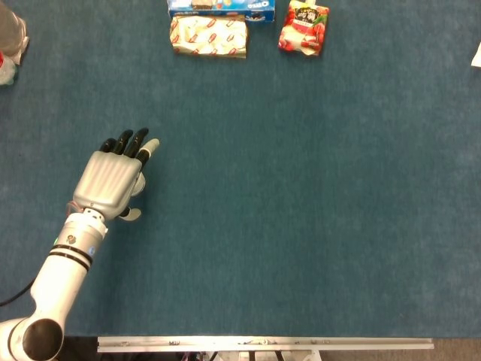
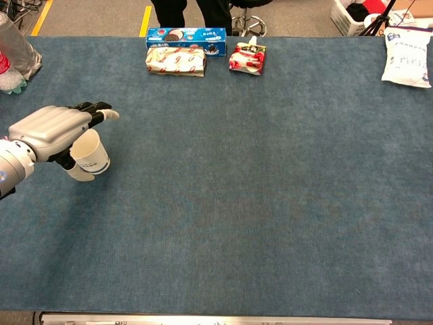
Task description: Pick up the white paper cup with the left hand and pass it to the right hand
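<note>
Left hand arched over the cup, fingers apart, grasp unconfirmed. Lift and handover outstanding; right hand absent from both views.

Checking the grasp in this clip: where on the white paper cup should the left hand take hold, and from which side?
Around the side wall, just below the rim, coming from the table's left edge. The white paper cup stands upright with its mouth up, a tapered wall. The left hand is already over it, fingers extended past the rim, thumb low at the near side.
</note>
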`<state>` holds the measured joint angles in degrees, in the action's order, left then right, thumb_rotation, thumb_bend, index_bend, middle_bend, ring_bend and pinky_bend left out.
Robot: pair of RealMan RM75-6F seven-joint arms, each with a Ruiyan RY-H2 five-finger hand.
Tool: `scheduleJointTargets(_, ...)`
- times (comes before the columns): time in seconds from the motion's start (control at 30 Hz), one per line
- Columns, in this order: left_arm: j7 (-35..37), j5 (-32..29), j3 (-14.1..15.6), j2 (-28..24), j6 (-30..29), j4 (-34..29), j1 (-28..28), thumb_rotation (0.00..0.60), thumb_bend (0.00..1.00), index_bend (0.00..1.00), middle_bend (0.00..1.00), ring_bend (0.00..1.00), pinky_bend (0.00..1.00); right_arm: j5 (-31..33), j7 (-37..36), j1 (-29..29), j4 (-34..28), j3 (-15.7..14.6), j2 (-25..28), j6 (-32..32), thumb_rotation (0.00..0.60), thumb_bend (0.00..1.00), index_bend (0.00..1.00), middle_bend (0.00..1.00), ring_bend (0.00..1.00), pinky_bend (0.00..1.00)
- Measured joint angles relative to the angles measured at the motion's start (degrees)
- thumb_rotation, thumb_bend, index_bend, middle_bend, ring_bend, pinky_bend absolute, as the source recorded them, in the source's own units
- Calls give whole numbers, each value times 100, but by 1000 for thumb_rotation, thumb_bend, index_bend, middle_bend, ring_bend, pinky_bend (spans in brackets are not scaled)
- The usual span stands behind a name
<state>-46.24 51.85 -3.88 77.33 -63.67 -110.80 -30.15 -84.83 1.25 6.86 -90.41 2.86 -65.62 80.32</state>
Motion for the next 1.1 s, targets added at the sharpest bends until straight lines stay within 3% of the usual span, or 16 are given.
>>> scheduleJointTargets(0.2,-168,-394,-4,98,-88,44,-191,600,0,114,0,0,184,22,-29,-9,28,-15,-5,-26,600,259,209,231,320,480)
scheduleJointTargets(0.4,-252,-639,9,123,-251,4,-334,600,0,169,39,69,290,30,-39,-13,51,-39,-29,-64,600,259,209,231,320,481)
scheduleJointTargets(0.57,-133,-681,27,91,-321,2,-366,600,0,211,107,154,399,32,-28,-8,44,-44,-31,-81,600,259,209,231,320,481)
scheduleJointTargets(1.1,227,-579,132,143,-397,173,-431,600,0,313,216,255,528,58,0,-2,34,-65,-42,-143,600,259,209,231,320,481)
